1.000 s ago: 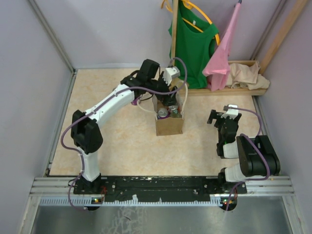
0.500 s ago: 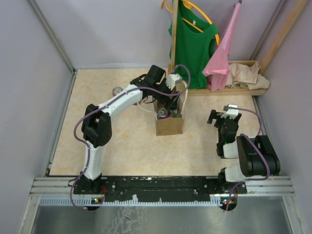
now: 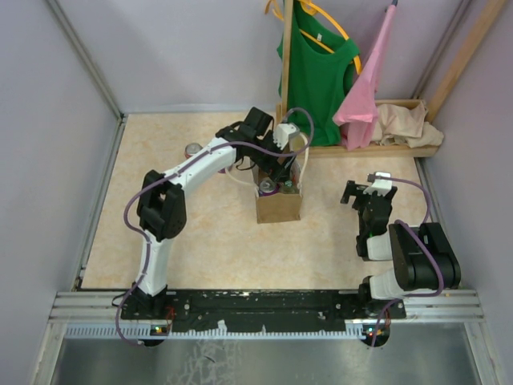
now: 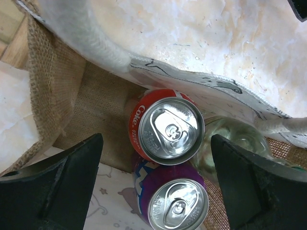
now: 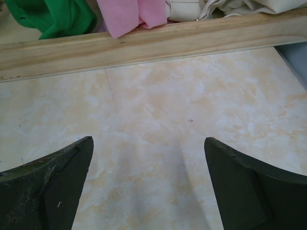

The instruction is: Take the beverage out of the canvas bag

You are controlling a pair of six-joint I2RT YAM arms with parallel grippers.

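Right gripper (image 5: 147,140), by the right edge of the table (image 3: 200,233): released, empty. Canvas bag (image 3: 278,207) stood upright mid-table and held a red can (image 4: 168,129) lettered "Coke" and a purple can (image 4: 175,206), label unreadable. Left gripper (image 4: 156,136) hung spread wide above the cans, grasping nothing.

The left gripper (image 3: 280,160) has been brought down over the canvas bag (image 3: 279,207), its elbow shifted bagward, and 1 can (image 3: 193,149) on the table is now uncovered.
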